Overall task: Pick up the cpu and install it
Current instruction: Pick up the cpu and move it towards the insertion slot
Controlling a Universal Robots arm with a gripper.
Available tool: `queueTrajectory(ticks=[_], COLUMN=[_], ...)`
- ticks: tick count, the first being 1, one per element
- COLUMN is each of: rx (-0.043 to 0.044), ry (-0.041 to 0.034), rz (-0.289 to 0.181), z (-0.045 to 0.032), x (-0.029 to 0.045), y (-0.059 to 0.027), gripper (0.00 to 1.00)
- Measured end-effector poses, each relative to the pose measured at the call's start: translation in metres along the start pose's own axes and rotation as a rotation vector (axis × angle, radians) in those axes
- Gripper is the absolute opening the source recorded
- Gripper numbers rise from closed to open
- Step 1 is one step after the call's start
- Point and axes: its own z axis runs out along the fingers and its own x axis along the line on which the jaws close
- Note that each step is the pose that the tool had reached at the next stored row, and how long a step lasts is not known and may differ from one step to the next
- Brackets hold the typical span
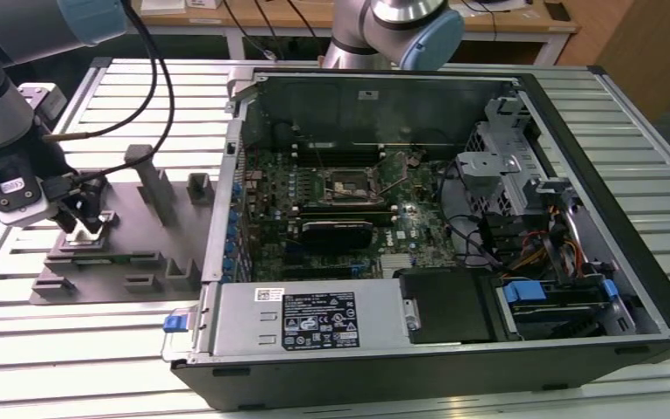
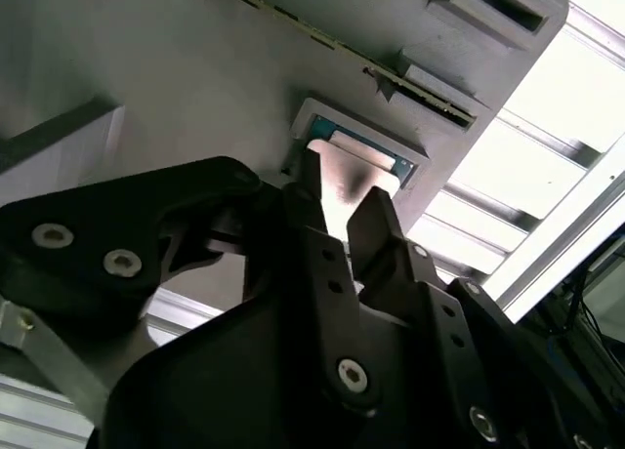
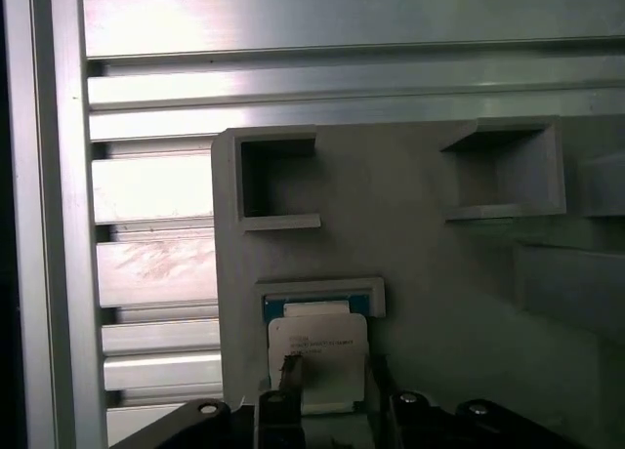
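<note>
The cpu [image 3: 317, 344] is a small square chip with a shiny silver top, sitting at a framed pocket of the grey fixture [image 3: 420, 254]. In the second wrist view the cpu [image 2: 347, 174] shows bright between the two black fingers. My gripper [image 1: 83, 223] hangs over the fixture [image 1: 137, 253] at the exterior view's left. In both wrist views the gripper [image 2: 340, 210] [image 3: 327, 390] has a fingertip on each side of the chip, opening to let it go. The dark motherboard socket [image 1: 349, 186] lies inside the open computer case, far from the gripper.
The open computer case [image 1: 568, 131] fills the exterior view's right, with cables and drive cages inside. Upright grey posts [image 1: 154, 183] rise from the fixture near the gripper. A slatted aluminium table [image 1: 32, 349] lies under everything. A second arm's base [image 1: 393, 26] stands behind the case.
</note>
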Motion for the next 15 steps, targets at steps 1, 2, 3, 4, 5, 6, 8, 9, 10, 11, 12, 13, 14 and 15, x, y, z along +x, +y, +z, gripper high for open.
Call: queueTrajectory(ticks=[1,2,3,4,5,6,8,9,10,11,12,13,14,15], rx=[0.0,0.0,0.0,0.0,0.0,0.0,0.0,0.0,0.0,-0.0001,-0.0001,0.0002,0.0007,0.0006], ry=[0.0,0.0,0.0,0.0,0.0,0.0,0.0,0.0,0.0,-0.0001,0.0001,0.0002,0.0004,0.0002], rz=[0.0,0.0,0.0,0.0,0.0,0.0,0.0,0.0,0.0,0.0,0.0,0.0,0.0,0.0], z=[0.0,0.0,0.0,0.0,0.0,0.0,0.0,0.0,0.0,0.0003,0.001,0.0017,0.0026,0.0036], x=[0.0,0.0,0.0,0.0001,0.0001,0.0001,0.0002,0.0002,0.0002,0.0002,0.0002,0.0003,0.0003,0.0003], y=[0.0,0.0,0.0,0.0,0.0,0.0,0.0,0.0,0.0,0.0,0.0002,0.0004,0.0006,0.0007], gripper=[0.41,0.41,0.47,0.53,0.53,0.58,0.64,0.71,0.71,0.71,0.71,0.71,0.71,0.71])
